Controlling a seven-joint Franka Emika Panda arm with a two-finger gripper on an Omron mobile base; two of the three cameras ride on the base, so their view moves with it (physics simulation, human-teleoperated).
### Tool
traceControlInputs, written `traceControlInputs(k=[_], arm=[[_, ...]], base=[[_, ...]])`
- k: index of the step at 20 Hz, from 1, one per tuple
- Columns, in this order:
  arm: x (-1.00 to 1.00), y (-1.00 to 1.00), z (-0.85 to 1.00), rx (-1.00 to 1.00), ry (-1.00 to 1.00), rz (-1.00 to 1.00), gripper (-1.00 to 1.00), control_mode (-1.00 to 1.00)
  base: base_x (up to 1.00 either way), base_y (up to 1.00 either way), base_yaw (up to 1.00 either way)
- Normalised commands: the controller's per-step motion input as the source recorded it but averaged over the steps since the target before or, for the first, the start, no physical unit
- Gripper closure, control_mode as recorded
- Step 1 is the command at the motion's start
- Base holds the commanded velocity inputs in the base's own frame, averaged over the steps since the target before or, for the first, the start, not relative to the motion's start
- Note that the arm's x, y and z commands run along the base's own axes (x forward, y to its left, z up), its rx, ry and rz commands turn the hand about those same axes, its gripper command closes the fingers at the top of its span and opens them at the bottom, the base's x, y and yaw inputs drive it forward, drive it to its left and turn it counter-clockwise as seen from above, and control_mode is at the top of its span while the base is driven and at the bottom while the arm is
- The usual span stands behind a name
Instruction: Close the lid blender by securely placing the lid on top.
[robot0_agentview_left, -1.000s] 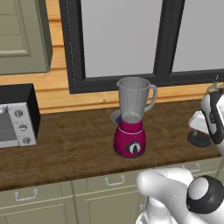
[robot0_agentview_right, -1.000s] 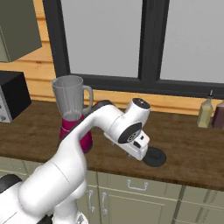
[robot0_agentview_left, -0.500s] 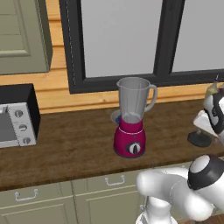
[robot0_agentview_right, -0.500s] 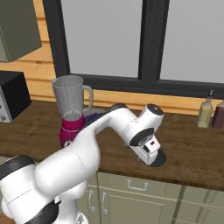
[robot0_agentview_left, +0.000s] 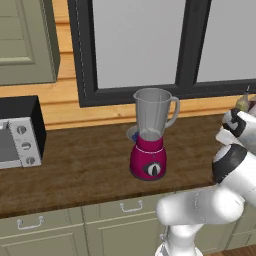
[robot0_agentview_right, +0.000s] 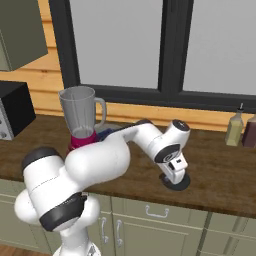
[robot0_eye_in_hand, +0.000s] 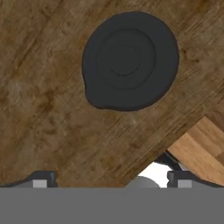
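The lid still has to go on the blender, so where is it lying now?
The lid lies flat on the wooden counter near its front edge, right of the blender in the right base view, with the open gripper above and off to one side of it.

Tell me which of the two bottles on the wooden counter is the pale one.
The pale yellowish bottle with a dark cap, standing left of the darker brown bottle at the picture's right edge in the right base view.

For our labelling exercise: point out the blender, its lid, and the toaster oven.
blender (robot0_agentview_left: 148, 162): left base view, on the magenta base.
lid (robot0_eye_in_hand: 130, 59): hand view, on the cap's centre.
toaster oven (robot0_agentview_left: 17, 142): left base view, on its silver front.
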Motion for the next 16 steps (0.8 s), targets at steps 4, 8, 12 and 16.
traceControlInputs(k=[4, 8, 12, 16], arm=[[0.48, -0.44, -0.38, 0.0, 0.03, -0.1, -1.0, -1.0], [0.23, -0.5, -0.24, 0.0, 0.0, -0.07, -1.0, -1.0], [0.19, -0.41, -0.14, 0.0, 0.0, -0.06, -1.0, -1.0], [0.2, -0.05, -0.4, 0.0, 0.01, -0.01, -1.0, -1.0]], base=[[0.0, 0.0, 0.0], [0.0, 0.0, 0.0], [0.0, 0.0, 0.0], [0.0, 0.0, 0.0]])
